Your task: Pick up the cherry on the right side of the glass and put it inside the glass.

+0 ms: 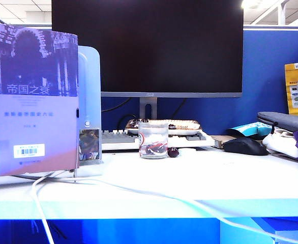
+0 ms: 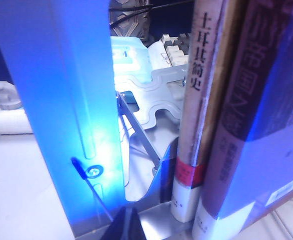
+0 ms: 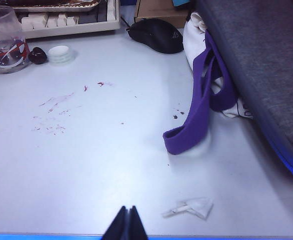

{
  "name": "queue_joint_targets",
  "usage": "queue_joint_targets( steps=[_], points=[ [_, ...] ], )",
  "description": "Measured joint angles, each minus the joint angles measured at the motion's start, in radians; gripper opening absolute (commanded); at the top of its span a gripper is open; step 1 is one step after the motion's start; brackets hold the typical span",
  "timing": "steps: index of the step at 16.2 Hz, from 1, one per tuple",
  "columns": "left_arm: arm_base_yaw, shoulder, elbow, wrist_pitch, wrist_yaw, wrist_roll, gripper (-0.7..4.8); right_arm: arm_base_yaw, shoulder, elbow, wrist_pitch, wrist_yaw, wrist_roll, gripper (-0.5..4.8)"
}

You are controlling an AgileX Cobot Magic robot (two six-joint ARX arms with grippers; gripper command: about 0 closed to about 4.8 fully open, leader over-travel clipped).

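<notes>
Table [image 1: 200, 183]: white, broad; faint red smears and specks on its middle in the right wrist view.
Monitor [image 1: 147, 47]: dark, at the far side, above a keyboard [image 1: 119, 137].
Books [image 1: 31, 99]: upright at the left, held against a pale-blue stand [image 1: 89, 96].
Right-side clutter: grey pad, white cloth with a purple strap [image 3: 199, 107], black mouse [image 1: 245, 146].
Glass [image 1: 153, 139]: short, clear, straight-sided; stood mid-table before the keyboard; dark red fruit already inside.
Cherry [image 1: 173, 152]: small, round, glossy, almost black; sat on the table just right of the glass, close to its wall; contact not clear.
White disc [image 3: 62, 53]: flat, just right of the cherry.
Left gripper [image 2: 126, 223]: near the stand and books at the left; dark tips met in a point, closed on nothing.
Right gripper [image 3: 127, 222]: at the near edge, well apart from the cherry; tips pressed together, holding nothing.
Risk, crowding: likely bump of glass or disc on approach, given the tight gap on both sides.
Risk, rolling: round, slick fruit; off-centre pinch probably enough to squirt it away.
Risk, crushing: stains hint at soft fruit; hard squeeze could burst it.
Risk, strap: near the right arm's path; possible snag.
</notes>
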Motion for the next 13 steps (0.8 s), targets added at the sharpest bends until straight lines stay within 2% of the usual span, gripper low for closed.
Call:
queue_joint_targets(
  steps=[10, 13],
  points=[
    [0.0, 0.0, 0.0, 0.0, 0.0, 0.0, -0.05, 0.0, 0.0, 0.0, 0.0, 0.002, 0.0, -0.05],
    [0.0, 0.0, 0.0, 0.0, 0.0, 0.0, -0.05, 0.0, 0.0, 0.0, 0.001, 0.064, 0.0, -0.05]
  ],
)
